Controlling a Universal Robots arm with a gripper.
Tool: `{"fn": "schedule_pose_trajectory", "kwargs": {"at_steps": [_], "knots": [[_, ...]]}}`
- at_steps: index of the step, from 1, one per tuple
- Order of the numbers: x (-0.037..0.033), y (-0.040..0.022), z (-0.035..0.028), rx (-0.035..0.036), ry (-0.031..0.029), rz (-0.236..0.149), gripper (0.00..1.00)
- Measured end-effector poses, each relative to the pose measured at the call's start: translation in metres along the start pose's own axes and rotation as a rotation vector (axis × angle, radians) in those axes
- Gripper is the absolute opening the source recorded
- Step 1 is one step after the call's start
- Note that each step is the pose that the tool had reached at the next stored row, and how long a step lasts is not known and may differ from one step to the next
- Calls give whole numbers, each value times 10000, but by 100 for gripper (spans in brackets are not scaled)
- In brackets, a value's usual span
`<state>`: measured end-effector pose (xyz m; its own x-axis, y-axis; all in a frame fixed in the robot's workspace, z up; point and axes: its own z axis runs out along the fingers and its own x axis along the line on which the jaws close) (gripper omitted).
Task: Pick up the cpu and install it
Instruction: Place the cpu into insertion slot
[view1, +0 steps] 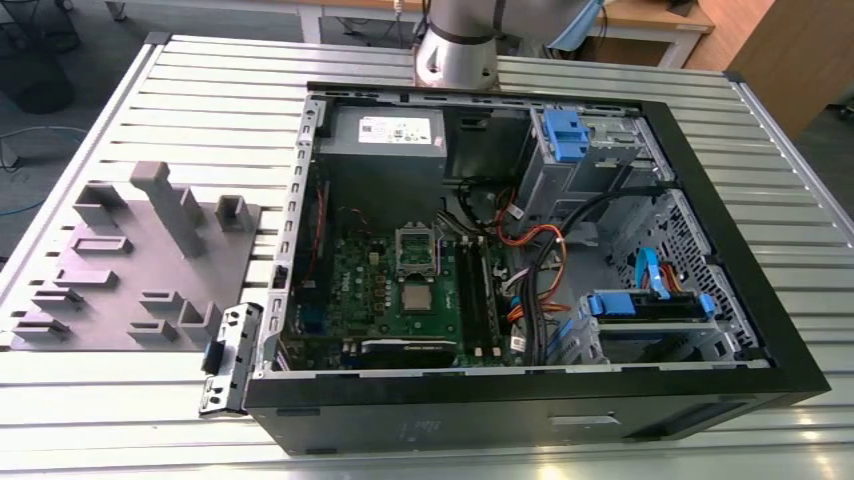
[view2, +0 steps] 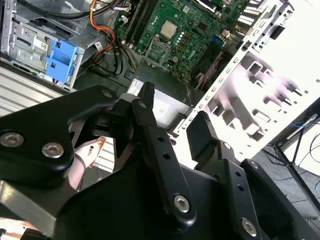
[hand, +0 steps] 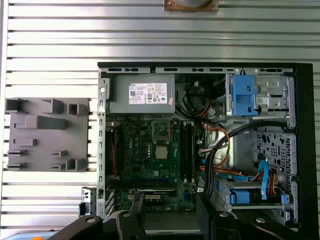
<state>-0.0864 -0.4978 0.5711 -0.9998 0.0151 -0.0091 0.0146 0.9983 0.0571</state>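
Two fingers (view2: 155, 135) of the gripper (view2: 174, 106) stand well apart, holding nothing, high above the open computer case (view1: 534, 395). The cpu looks placed already: it lies flat in its socket on the motherboard (hand: 137, 155), just beside the socket's open metal frame (hand: 160, 131). Case walls, memory slots (hand: 186, 150) and orange cables (hand: 220, 135) crowd it; straight above is open.

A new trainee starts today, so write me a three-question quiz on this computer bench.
1. Fill in: the grey tray lies to the exterior view's ____ of the computer case.
2. The chip lies: A on the tray; B on the green board; C on the case's rim.
3. True or false: the fingers are shut on the chip.
Key: 1 left; 2 B; 3 false.
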Motion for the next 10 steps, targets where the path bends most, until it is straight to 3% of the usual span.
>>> {"fn": "schedule_pose_trajectory", "kwargs": {"at_steps": [7, 10], "knots": [[0, -1, 20, 0, 0, 0, 53], [0, -4, 65, -1, 0, 0, 53]]}}
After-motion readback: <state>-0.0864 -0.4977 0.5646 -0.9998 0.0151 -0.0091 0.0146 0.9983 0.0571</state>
